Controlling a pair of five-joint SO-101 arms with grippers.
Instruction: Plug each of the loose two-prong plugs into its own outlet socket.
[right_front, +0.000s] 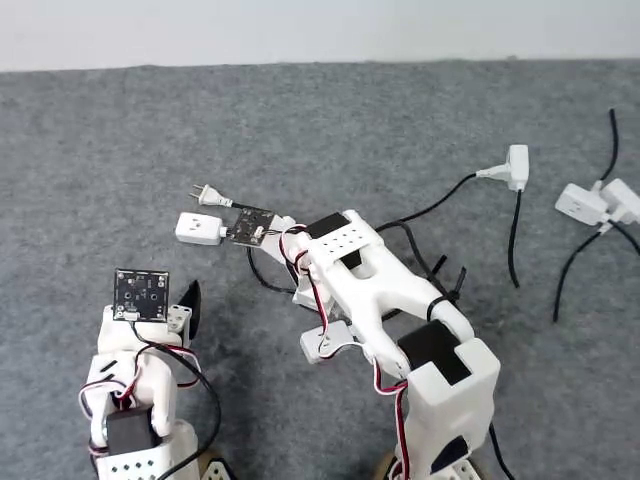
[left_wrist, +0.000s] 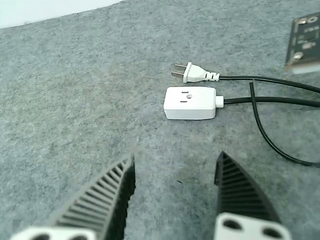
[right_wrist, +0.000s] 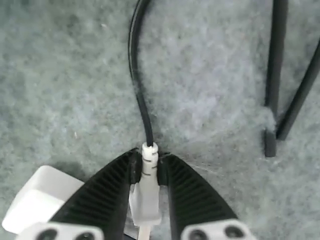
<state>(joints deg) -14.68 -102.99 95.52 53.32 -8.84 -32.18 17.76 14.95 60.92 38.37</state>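
The right arm (right_front: 360, 285) is stretching out long from the near edge, slanting across the mat (right_front: 400, 110) toward the far left. Its wrist board (right_front: 250, 226) is hanging low over the black cables. In its own wrist view, the right gripper (right_wrist: 150, 155) is pinching the plug (right_wrist: 145, 197). Both dark fingers (right_wrist: 107, 190) are pressing in from either side, right where the cable (right_wrist: 137, 75) joins the white body. There the plug is lying lengthwise along the fingers with its cable end out at the tips. The cable is running on beyond them and curving over the mat. A corner of the socket (right_wrist: 35, 205) is sitting just beside one finger.

From the high view, another plug is showing flat on the mat just past the board. Its long axis is running across the picture, and the two prongs (right_front: 196, 190) are pointing to the picture's left, away from the arm. Another socket is lying just beside it on the nearer side, parallel and apart. The left wrist view is showing its slots (left_wrist: 187, 97) facing up.

The left arm (right_front: 135, 390) is sitting tucked in at the near left, aiming at that pair. The left gripper (left_wrist: 176, 156) is hanging over bare mat, fingers spread wide, well short of the socket.

Out on the far right, more white pieces (right_front: 590, 203) are lying well apart from all this. Whether they are joined, I cannot tell.
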